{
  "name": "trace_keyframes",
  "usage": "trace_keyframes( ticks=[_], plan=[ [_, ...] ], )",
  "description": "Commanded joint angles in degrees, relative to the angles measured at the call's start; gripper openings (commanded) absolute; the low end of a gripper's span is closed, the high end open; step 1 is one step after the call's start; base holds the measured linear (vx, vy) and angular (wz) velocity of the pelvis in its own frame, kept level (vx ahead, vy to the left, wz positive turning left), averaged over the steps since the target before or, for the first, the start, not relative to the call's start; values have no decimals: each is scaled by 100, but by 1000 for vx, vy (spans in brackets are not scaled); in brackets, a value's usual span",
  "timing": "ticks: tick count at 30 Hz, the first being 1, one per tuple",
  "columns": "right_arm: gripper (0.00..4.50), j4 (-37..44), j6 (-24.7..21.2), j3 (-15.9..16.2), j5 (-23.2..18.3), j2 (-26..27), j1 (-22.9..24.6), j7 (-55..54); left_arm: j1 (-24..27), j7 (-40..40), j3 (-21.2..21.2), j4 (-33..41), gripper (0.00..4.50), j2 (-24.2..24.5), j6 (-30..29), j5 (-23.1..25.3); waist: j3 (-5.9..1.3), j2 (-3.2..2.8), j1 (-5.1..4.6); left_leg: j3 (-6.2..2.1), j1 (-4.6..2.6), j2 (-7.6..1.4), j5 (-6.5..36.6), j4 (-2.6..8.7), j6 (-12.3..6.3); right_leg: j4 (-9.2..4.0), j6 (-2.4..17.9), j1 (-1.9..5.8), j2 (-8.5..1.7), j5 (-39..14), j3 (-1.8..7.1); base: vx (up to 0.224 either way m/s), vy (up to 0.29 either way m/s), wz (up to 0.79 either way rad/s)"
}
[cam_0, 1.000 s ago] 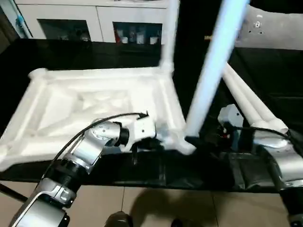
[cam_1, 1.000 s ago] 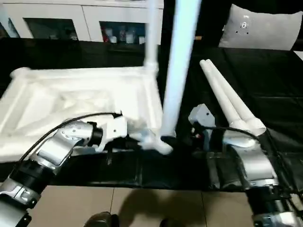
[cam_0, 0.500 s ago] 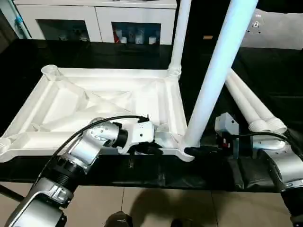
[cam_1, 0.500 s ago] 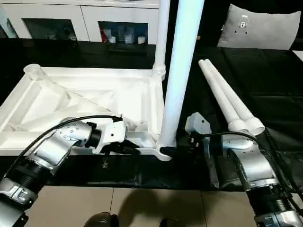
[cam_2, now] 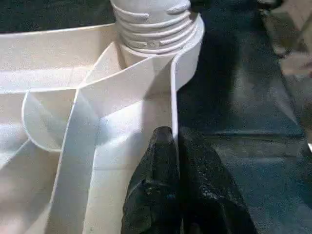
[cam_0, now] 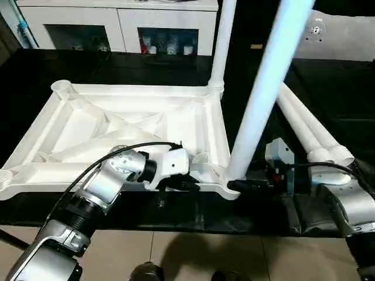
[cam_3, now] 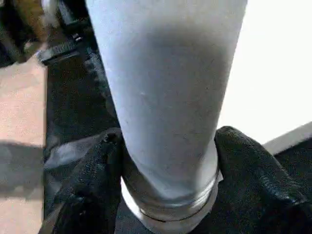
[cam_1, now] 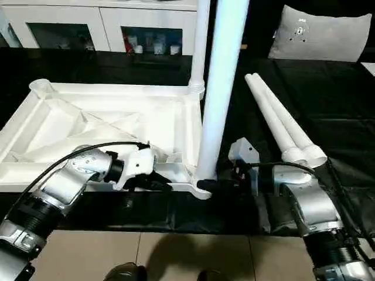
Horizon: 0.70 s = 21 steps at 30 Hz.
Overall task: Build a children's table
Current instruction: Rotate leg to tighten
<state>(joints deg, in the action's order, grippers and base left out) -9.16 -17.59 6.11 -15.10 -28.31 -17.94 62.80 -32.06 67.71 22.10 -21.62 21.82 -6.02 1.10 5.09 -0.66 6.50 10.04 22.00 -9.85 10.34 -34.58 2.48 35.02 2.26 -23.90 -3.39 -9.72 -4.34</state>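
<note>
1. Tabletop upside down on black mat, ribbed underside up; cabinet behind.
2. L gripper pinched shut on tabletop's near rim, beside near-right corner socket.
3. R gripper fingers closed round base of leg standing in that socket.
4. 2nd leg upright in far-right socket.
5. Two spare legs flat on mat, right of tabletop.

Black-covered worktop, bordered by tan tiled floor along near edge. Lying directly on it: white tabletop, upside down, ribbed underside up; beside it, two loose white legs, side by side and touching, angled away toward far side.
</note>
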Motion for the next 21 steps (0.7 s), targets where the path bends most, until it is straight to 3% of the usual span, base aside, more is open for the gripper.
trace_keyframes(
  ticks=[1, 2, 3, 5, 7, 11, 13, 15, 21],
  plan=[
    [257, 110, -337, 67, 87, 456, -140, -829, -244, -458, -105, 139, 0, -396, -236, -76, -433, 70, -23, -131, -71, -322, 878, 387, -409, -502, 926, 341, -549, -1903, 295, 0, 0, 0],
    [257, -59, -434, -27, 202, 817, -264, -1472, -361, -894, -196, 8, 0, -668, -473, -27, -422, 26, -32, -144, -71, -327, 875, 396, -351, -488, 919, 336, -541, -1909, 291, 0, 0, 0],
    [256, -87, -444, -44, 210, 865, -282, -1553, -380, -957, -209, -13, 0, -708, -506, -21, -414, 43, -77, -135, -91, -308, 962, 398, -267, -531, 895, 308, -530, -2024, 285, 0, 0, 0],
    [256, -295, -494, -120, 313, 1120, -404, -2048, -506, -1390, -300, -162, 0, -981, -695, 26, -425, 57, -127, -146, -82, -302, 986, 401, -200, -520, 881, 336, -540, -2023, 288, 0, 0, 0],
    [256, -383, -527, -147, 379, 1215, -458, -2256, -564, -1586, -340, -226, 0, -1101, -782, 45, -443, 60, -134, -135, -69, -291, 874, 383, -274, -516, 886, 361, -545, -1793, 308, 0, 0, 0],
    [256, -672, -789, -334, 518, 1872, -729, -3249, -849, -2820, -584, -570, 0, -1804, -1169, 268, -467, 53, -137, -114, -75, -272, 612, 359, -365, -494, 1001, 350, -518, -1402, 307, 0, 0, 0],
    [310, -678, -681, -338, 478, 1952, -721, -3210, -858, -2883, -582, -568, 0, -1857, -1109, 298, -475, 59, -103, -118, -60, -288, 501, 355, -457, -462, 1022, 378, -527, -1125, 312, 0, 0, 0],
    [327, -663, -669, -366, 468, 1976, -702, -3229, -847, -2833, -569, -542, 0, -1833, -1082, 292, -480, 55, -106, -121, -44, -287, 429, 355, -555, -435, 1068, 383, -527, -894, 310, 0, 0, 0],
    [373, -602, -356, -378, 519, 1727, -600, -3017, -713, -2426, -467, -404, 0, -1484, -845, 347, -440, 29, -113, -126, -60, -290, 821, 387, -465, -511, 936, 380, -536, -1456, 303, 0, 0, 0]
  ],
)
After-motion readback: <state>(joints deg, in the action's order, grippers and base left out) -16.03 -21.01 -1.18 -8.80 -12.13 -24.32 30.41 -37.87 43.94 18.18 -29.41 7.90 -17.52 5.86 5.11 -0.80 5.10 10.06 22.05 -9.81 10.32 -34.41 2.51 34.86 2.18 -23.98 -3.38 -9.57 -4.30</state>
